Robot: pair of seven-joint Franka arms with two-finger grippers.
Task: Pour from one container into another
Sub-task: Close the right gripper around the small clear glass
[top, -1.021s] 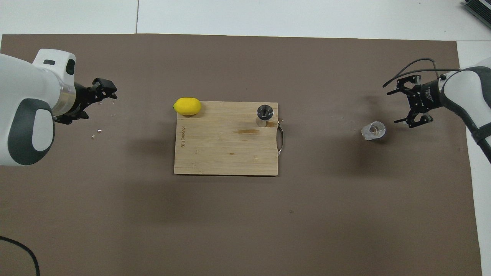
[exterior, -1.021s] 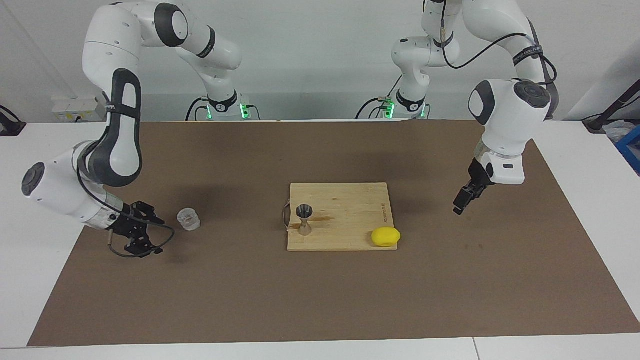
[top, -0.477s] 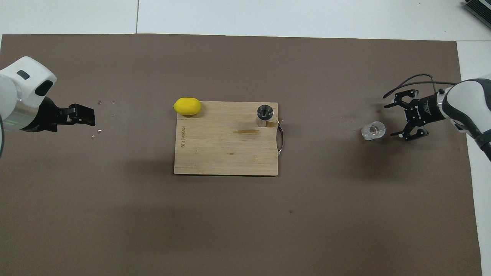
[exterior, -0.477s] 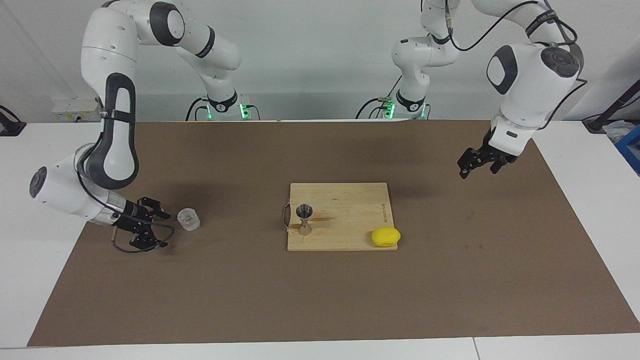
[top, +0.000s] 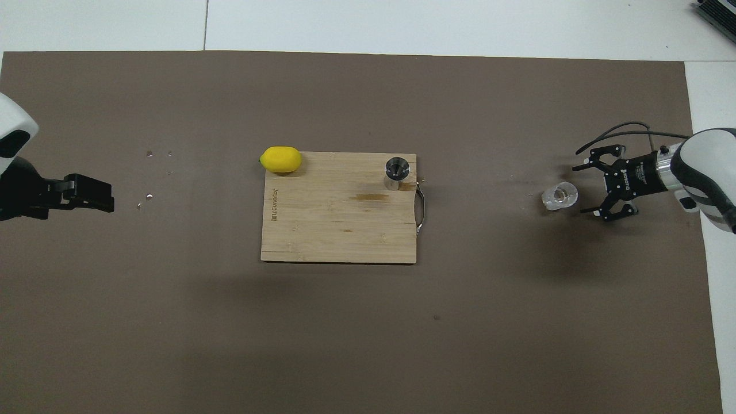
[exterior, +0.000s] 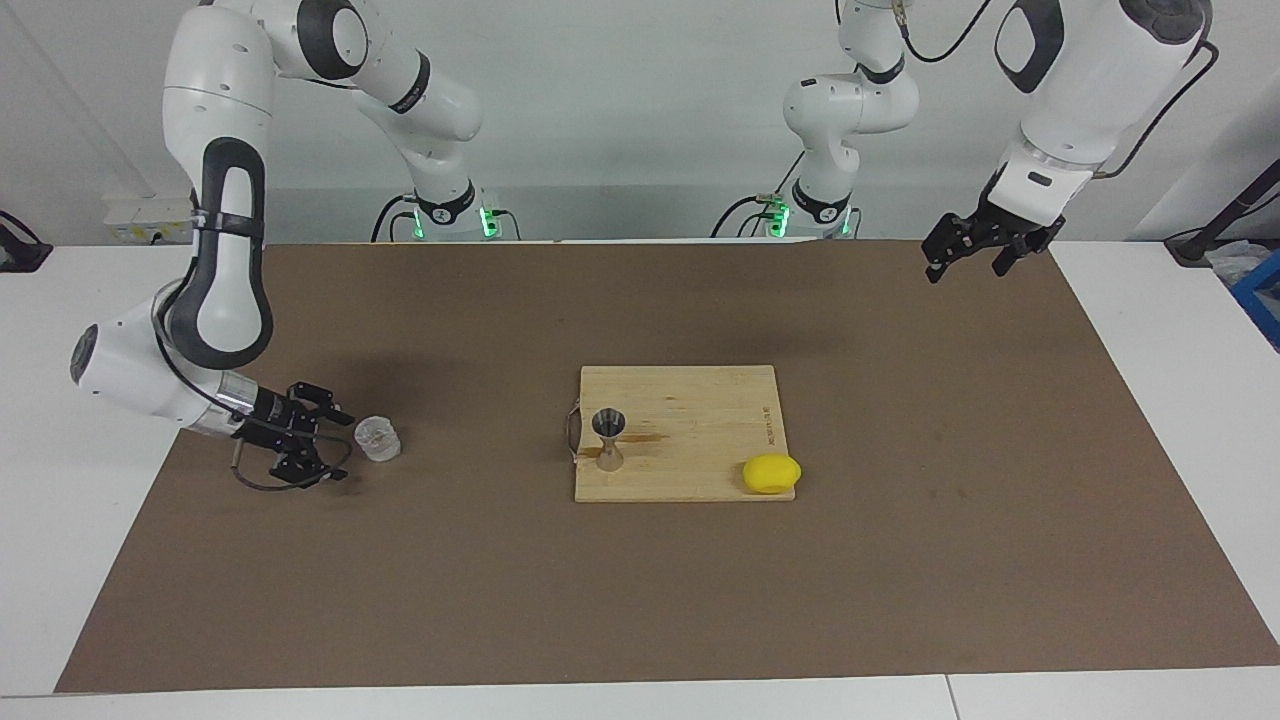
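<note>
Right tool [exterior: 335, 440]: one, fingers spread wide, holding nothing; low over the brown mat [exterior: 640, 600] at the right arm's end of the surface [exterior: 60, 300], just beside the glass cup [exterior: 378, 438], not touching it.

Left tool [exterior: 968, 252]: one, spread apart, empty; raised high over the mat at the left arm's end, about midway along that end.

Glass cup: one, upright on the mat, well apart from the board.

Steel jigger [exterior: 609, 438]: one, upright on the wooden cutting board [exterior: 690, 400], at the board's handle edge toward the right arm's end.

Cutting board: one, mid-mat.

Lemon [exterior: 771, 473]: one, on the board's corner farthest from the robots.
</note>
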